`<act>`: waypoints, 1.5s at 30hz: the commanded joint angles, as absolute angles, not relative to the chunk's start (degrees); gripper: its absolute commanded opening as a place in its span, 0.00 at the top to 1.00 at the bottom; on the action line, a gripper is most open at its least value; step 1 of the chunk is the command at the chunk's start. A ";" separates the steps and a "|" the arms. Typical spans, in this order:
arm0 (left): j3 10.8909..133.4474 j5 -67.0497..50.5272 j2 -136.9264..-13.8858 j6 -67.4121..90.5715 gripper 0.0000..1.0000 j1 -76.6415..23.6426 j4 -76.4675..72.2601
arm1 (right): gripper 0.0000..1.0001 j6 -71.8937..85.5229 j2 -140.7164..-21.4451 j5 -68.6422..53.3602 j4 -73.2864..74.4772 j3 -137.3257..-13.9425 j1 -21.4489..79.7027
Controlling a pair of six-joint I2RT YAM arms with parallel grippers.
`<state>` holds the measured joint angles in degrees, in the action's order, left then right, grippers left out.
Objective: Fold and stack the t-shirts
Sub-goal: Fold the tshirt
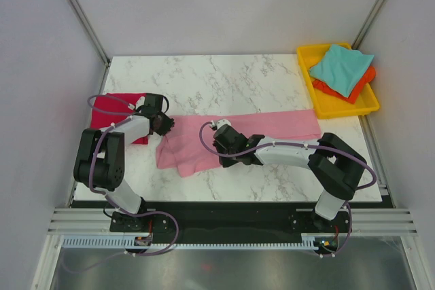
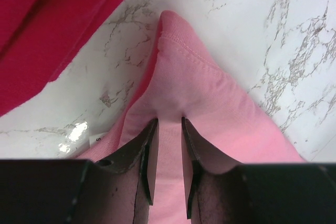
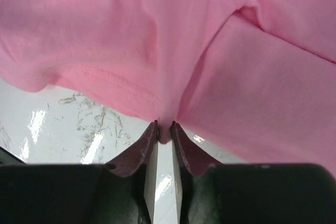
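The light pink t-shirt (image 1: 272, 127) lies stretched across the table, bunched at its left end. My left gripper (image 1: 163, 125) is partly open at that left end; in the left wrist view pink cloth (image 2: 210, 93) fills the gap between the fingers of the gripper (image 2: 169, 121). My right gripper (image 1: 221, 147) is shut on a pinched fold of the shirt's near edge (image 3: 157, 35), with the fold held at the tips of the gripper (image 3: 164, 125). The crimson red t-shirt (image 1: 112, 106) (image 2: 47, 24) lies folded at the far left, beside the left gripper. The teal t-shirt (image 1: 338, 66) lies on the orange one (image 1: 357, 86).
A yellow tray (image 1: 340, 106) at the back right corner holds the teal and orange shirts. The marble table (image 1: 224, 79) has grey walls on three sides. A white label (image 2: 97, 140) shows at the pink shirt's edge.
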<state>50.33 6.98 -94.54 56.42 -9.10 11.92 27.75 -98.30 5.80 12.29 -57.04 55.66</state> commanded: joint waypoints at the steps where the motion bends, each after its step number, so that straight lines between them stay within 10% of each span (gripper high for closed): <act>1: 51.59 9.67 -92.64 54.58 0.69 -9.14 12.31 | 0.75 27.95 -97.99 2.12 14.24 -56.25 55.99; 19: 49.92 10.99 -84.56 53.17 0.65 -12.74 11.34 | 0.56 21.01 -97.90 8.79 20.39 -68.72 57.22; 45: 52.91 6.33 -94.40 53.00 0.67 -13.27 10.46 | 0.71 26.10 -108.73 -0.54 8.35 -63.99 59.14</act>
<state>50.85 4.40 -95.07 54.78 -13.34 10.61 24.47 -109.65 -2.68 6.04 -66.00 57.71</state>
